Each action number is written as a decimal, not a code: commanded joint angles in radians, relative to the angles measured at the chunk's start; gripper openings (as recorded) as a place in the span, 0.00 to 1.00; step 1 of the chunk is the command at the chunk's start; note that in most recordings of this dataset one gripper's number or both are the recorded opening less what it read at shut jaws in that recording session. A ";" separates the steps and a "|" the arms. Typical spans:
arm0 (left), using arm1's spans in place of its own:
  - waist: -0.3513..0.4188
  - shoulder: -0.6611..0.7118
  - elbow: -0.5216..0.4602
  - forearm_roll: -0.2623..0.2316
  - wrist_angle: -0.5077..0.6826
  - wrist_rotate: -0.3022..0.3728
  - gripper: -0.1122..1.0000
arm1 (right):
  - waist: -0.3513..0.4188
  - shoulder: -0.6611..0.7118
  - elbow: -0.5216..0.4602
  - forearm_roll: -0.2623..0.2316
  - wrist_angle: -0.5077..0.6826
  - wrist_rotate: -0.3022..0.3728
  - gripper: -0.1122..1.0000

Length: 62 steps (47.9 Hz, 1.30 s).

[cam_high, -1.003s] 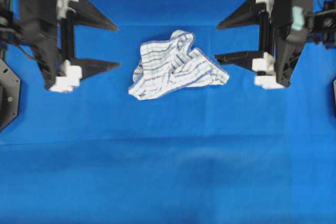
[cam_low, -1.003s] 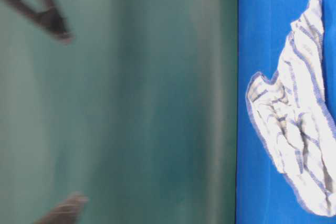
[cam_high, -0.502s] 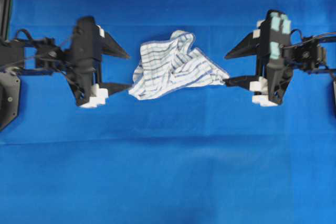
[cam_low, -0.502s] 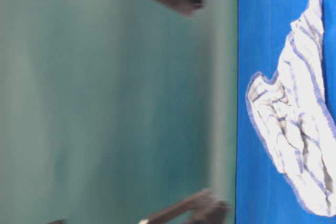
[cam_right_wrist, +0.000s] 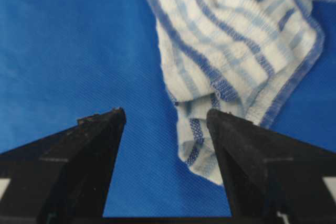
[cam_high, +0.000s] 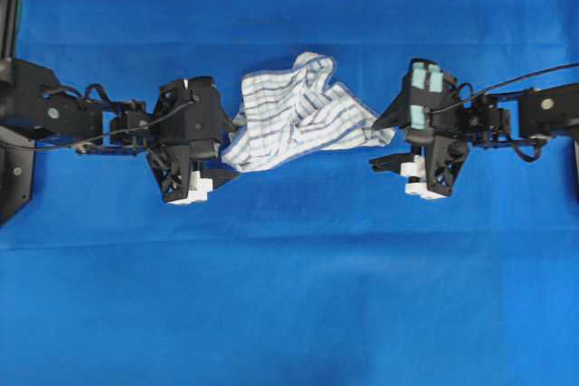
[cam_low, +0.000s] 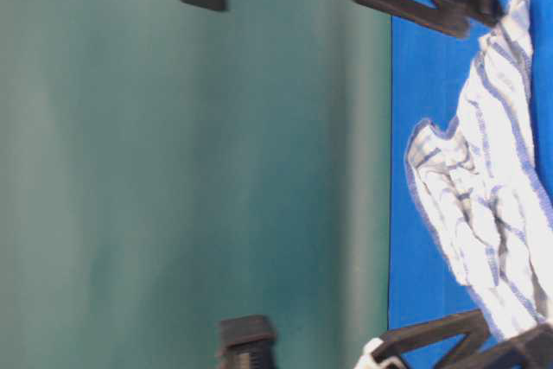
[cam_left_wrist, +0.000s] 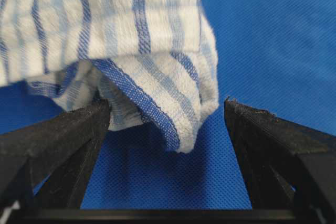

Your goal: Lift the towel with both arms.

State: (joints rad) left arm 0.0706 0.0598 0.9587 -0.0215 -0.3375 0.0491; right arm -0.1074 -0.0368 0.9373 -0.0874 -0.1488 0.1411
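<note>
Two spread fingers (cam_left_wrist: 63, 135) flanking towel (cam_high: 298, 115) corner, each end

Crumpled towel (cam_high: 303, 113) lies between two arms' open jaws.

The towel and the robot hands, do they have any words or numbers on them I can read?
No readable text anywhere in these pictures.
The towel: only thin blue stripes, no label showing.
The left hand and right hand: plain black fingers, no writing.
The blue sheet: plain, no marks.
</note>
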 commanded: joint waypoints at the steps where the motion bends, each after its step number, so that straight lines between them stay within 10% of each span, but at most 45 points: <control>1: -0.002 0.025 -0.015 0.000 -0.034 0.000 0.92 | -0.009 0.023 -0.026 0.005 -0.025 0.002 0.69; 23: -0.002 0.054 -0.017 -0.002 -0.037 0.000 0.84 | -0.048 0.083 -0.048 0.006 -0.023 0.000 0.67; 38: -0.002 0.028 -0.020 -0.002 0.005 0.000 0.15 | -0.075 0.083 -0.044 0.006 -0.021 0.000 0.14; 62: 0.018 -0.318 -0.075 -0.003 0.330 0.000 0.15 | -0.066 -0.175 -0.118 0.006 0.160 0.011 0.14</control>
State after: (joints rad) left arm 0.0859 -0.1779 0.9143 -0.0230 -0.0506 0.0476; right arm -0.1764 -0.1273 0.8529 -0.0813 -0.0291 0.1549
